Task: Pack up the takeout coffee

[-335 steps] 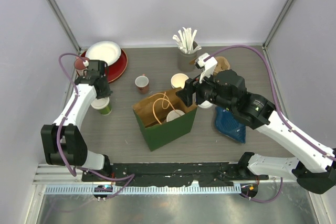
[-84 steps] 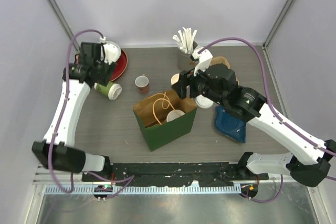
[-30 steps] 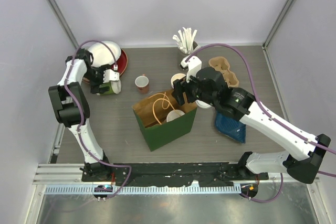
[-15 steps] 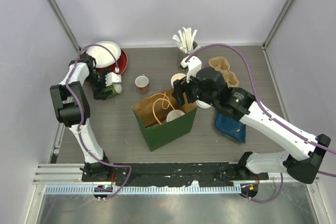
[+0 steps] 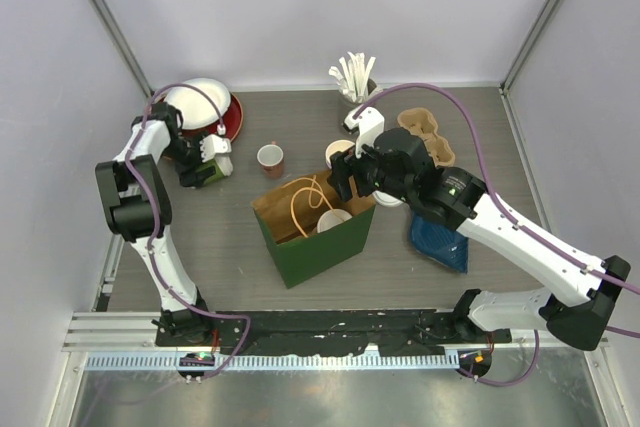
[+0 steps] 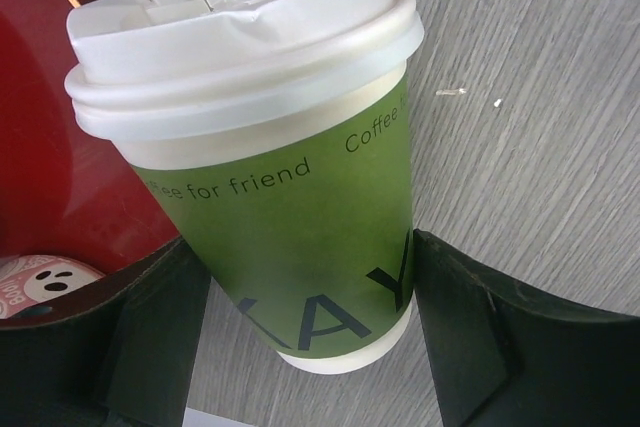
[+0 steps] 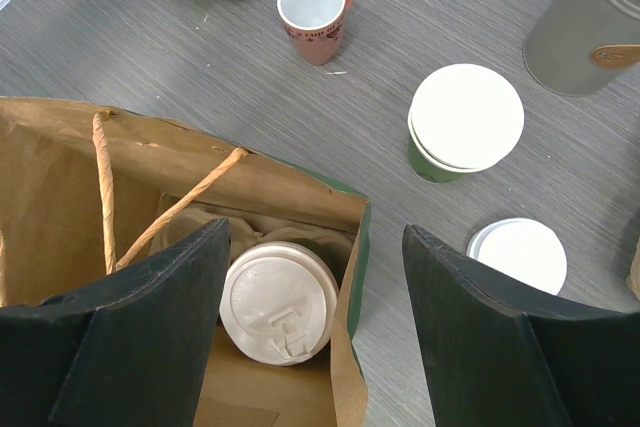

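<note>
One green takeout coffee cup [image 6: 290, 207] with a white lid lies on its side on the table [image 5: 230, 237], beside the red plate [image 5: 228, 125]. My left gripper [image 6: 305, 282] is around its lower half, with a finger against each side. The same cup [image 5: 203, 175] and left gripper [image 5: 207, 159] show at far left in the top view. A second lidded cup [image 7: 278, 302] stands inside the open green paper bag [image 7: 357, 247]. My right gripper [image 7: 315, 237] hovers open above it, holding nothing. A third lidded green cup [image 7: 465, 122] stands upright just behind the bag.
A small red-and-white cup [image 7: 315, 12] stands between the fallen cup and the bag [image 5: 315, 242]. A loose white lid [image 7: 517, 255], a grey holder of stirrers [image 5: 355, 97], a cardboard cup carrier [image 5: 425, 132] and a blue pouch [image 5: 438, 237] lie to the right. A white bowl [image 5: 198, 97] rests on the plate.
The left gripper's jaws widened, then narrowed onto the lying green cup. The cup has gone from upright to lying on its side. The right arm has moved down a little and sideways.
</note>
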